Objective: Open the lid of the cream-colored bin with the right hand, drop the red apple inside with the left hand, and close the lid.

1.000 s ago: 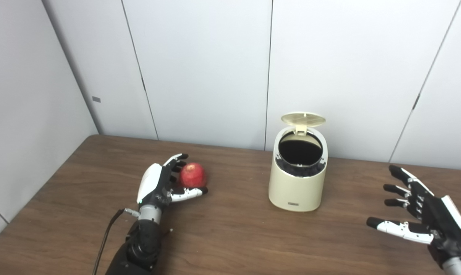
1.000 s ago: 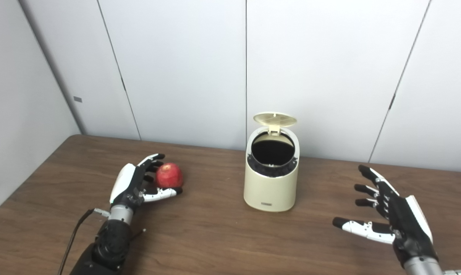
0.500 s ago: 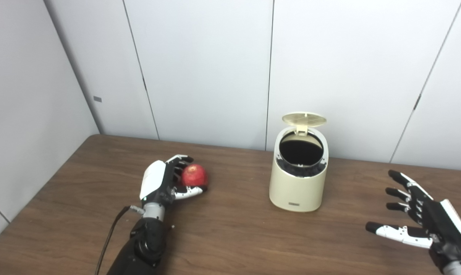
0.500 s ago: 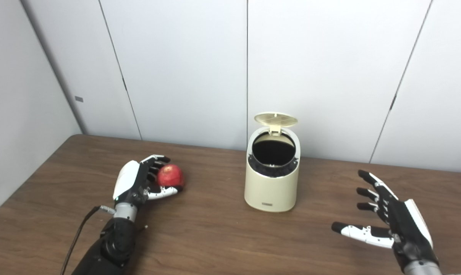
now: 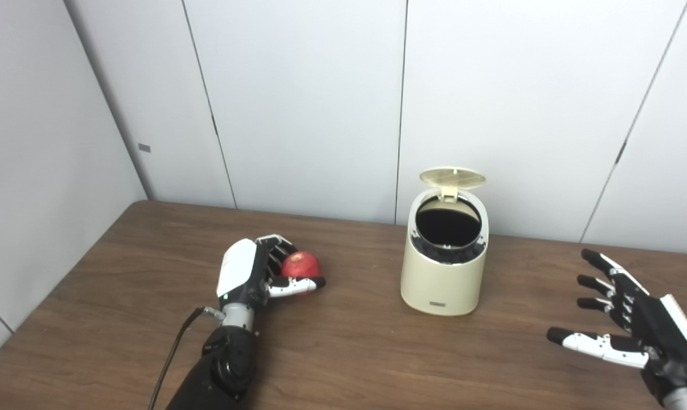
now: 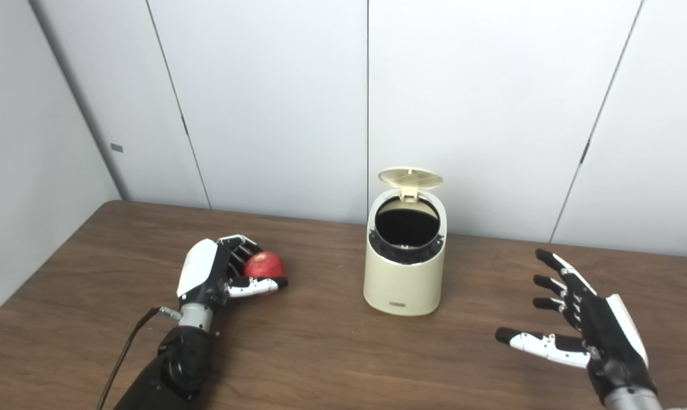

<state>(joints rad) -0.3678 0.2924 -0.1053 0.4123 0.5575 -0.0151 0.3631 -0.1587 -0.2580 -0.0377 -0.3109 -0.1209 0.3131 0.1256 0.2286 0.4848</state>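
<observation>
The cream-colored bin (image 5: 444,279) stands upright on the brown table (image 5: 343,353), its round lid (image 5: 452,177) flipped up at the back and its dark mouth showing. Left of the bin, my left hand (image 5: 251,273) is shut on the red apple (image 5: 300,266), fingers curled over it and thumb under its front. My right hand (image 5: 633,327) hovers open at the lower right, fingers spread, well clear of the bin and holding nothing.
Grey wall panels (image 5: 309,102) close off the back and left of the table. A black cable (image 5: 169,359) trails from my left wrist toward the near edge.
My left hand has closed its fingers around the apple and carried it a little to the right, toward the bin. The right hand has barely shifted and the lid stays up.
</observation>
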